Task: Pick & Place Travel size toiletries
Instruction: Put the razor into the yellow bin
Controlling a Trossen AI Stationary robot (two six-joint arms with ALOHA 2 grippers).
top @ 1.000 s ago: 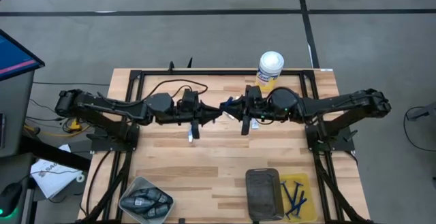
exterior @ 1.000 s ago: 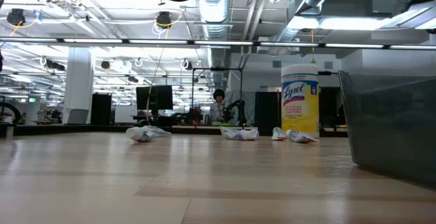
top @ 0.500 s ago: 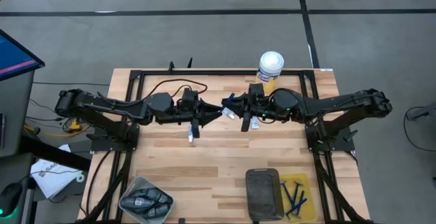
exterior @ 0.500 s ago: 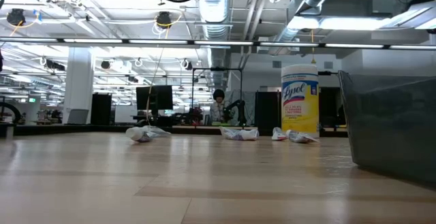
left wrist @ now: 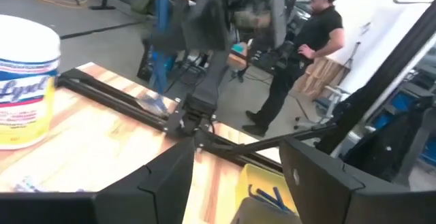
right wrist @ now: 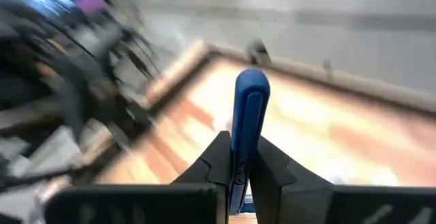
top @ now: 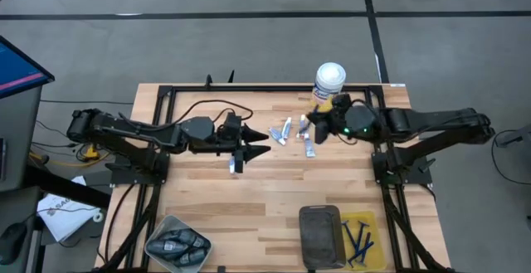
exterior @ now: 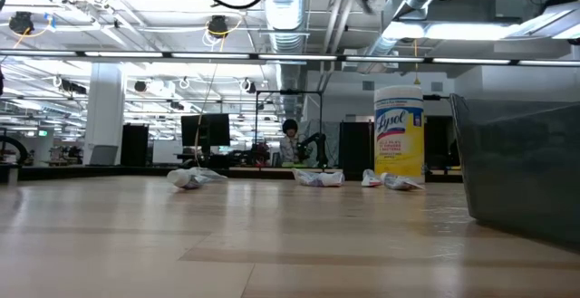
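Note:
My right gripper (right wrist: 238, 149) is shut on a slim dark blue razor (right wrist: 249, 105) and hangs above the table's far middle, near the yellow canister (top: 328, 80). My left gripper (top: 259, 141) stands open and level over the table's middle with nothing between its fingers (left wrist: 163, 183). Four small white tubes (top: 285, 130) (top: 308, 143) lie flat on the table between the two grippers. A fifth tube (top: 232, 165) lies under the left gripper. The low view shows the tubes (exterior: 317, 177) lying on the far part of the table. My right gripper pinches the razor's blue handle (right wrist: 241, 141) between its two fingers. The handle runs along the fingers, and its rounded end (right wrist: 251, 84) sticks out past the fingertips. The razor is lifted clear of the table.
At the near edge stand a grey tray of dark pieces (top: 156, 238), a dark tray (top: 322, 238) and a yellow tray with blue razors (top: 372, 256). A black frame (top: 166, 99) runs around the table. A person (left wrist: 300, 54) stands in the room beyond.
My left gripper has opened and kept its place. My right gripper, shut on the blue razor, has drawn away from the left gripper toward the table's right edge and has turned. This has uncovered two tubes on the table.

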